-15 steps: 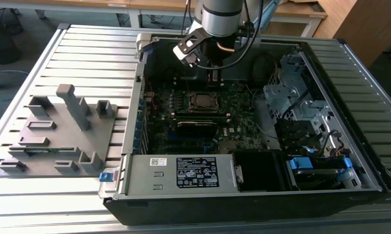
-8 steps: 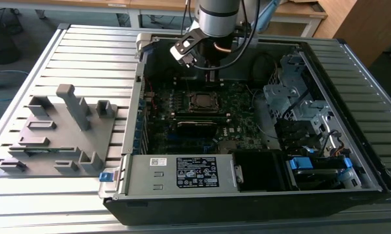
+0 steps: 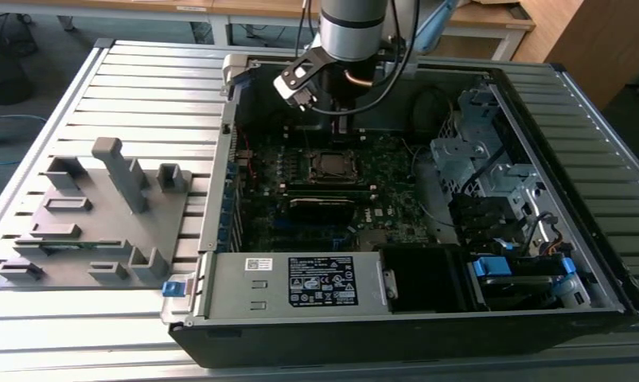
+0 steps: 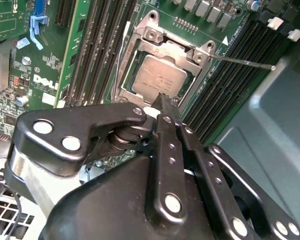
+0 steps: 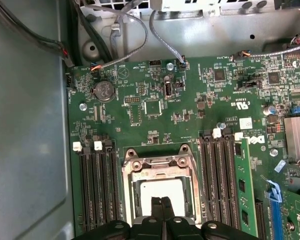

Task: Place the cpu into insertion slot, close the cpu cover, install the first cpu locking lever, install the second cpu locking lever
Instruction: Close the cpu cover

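**Cpu** (image 4: pixel 159 80): small flat square with a matt, dull silver-grey metal face. It is seated in the insertion slot (image 5: pixel 127 196).

**Insertion slot:** square socket with a silvery rim. It sits on the green motherboard (image 5: pixel 155 125), between two banks of long black memory slots (image 5: pixel 97 185) and away from the board's corners.

**Cpu cover** (image 4: pixel 176 49): thin bright steel frame with a cut-out centre. It lies flat over the chip's margins and is judged closed.

**Locking lever** (image 4: pixel 242 62): thin bare steel rod. It juts from a socket corner out over one memory bank and is judged unlatched. The state of the other lever cannot be told.

**Gripper** (image 5: pixel 162 201): black riveted linkage plates ending in narrow fingers. The fingers are pressed together with nothing between them, and the tips hang over the socket's edge beside the chip's face.

**Progress:** placing the chip and closing the cover appear done. The lever steps appear outstanding.
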Action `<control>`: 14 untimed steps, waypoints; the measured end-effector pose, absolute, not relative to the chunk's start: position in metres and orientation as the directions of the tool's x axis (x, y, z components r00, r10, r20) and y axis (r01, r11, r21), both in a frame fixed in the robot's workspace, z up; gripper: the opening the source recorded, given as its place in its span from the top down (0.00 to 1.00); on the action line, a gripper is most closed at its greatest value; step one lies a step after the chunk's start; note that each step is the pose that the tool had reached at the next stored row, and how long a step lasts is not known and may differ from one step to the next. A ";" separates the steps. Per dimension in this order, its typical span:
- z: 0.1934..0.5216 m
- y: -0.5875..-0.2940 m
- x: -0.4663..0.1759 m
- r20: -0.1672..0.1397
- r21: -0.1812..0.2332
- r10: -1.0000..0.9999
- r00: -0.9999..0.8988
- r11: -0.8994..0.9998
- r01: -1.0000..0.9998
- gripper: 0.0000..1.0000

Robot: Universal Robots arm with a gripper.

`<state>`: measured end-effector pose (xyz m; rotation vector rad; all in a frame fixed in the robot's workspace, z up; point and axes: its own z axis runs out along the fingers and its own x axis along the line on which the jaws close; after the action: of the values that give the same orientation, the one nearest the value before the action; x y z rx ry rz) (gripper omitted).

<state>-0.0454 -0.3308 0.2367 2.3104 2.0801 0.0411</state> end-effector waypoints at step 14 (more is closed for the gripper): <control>0.230 -0.331 -0.050 -0.002 0.042 0.995 0.105 -0.104 0.994 0.90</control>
<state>-0.0502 -0.3310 0.2297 2.3101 2.0799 0.0415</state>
